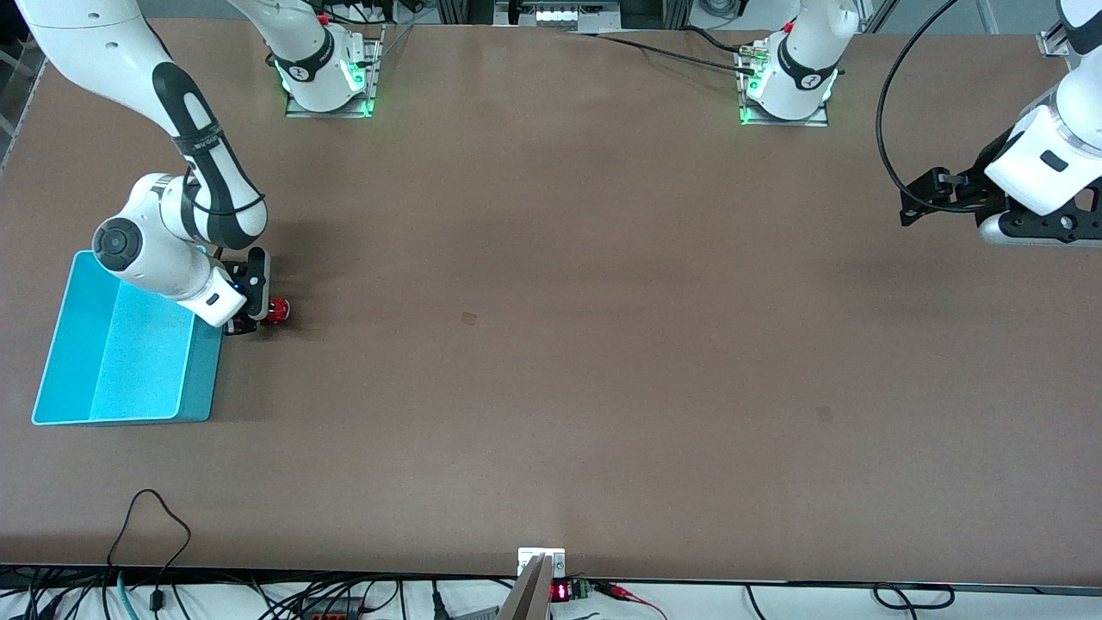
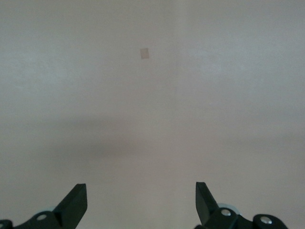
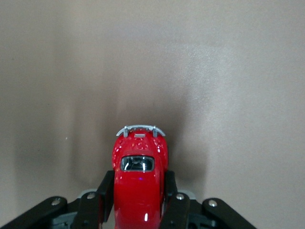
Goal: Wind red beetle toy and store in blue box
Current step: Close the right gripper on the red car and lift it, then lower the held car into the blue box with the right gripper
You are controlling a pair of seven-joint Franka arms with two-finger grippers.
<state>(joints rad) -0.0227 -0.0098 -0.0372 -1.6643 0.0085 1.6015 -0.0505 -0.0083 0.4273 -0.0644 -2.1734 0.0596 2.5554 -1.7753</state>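
Across the whole front view, brown matte tabletop (image 1: 551,344), flat, a couple of faint darker square marks on it. Lower edge cut off by cables and a small red-lit device.

Blue box (image 1: 120,362): cyan plastic bin, rectangular, thin tall walls, paler rim, sits at the right arm's end of the tabletop. Its corner farthest from the front camera is hidden under the right arm's white wrist housing. Inside looks bare where visible.

Left claw (image 1: 913,202): black, up in the air over the left arm's end of the tabletop, arm waiting, partly cut off at the frame edge. Left wrist view shows the fingers (image 2: 76,205) spread wide, nothing between them.

Right claw (image 1: 256,312): low at the tabletop, just beside the box wall, mostly hidden under the arm in the front view. Fingers (image 3: 102,193) clamped on both flanks of the toy.

Red beetle toy (image 3: 139,179): tiny, glossy red, rounded body, silvery bumper and window. Rear half cut off in the right wrist view; wheels not visible. It sits just beside the box, outside it.
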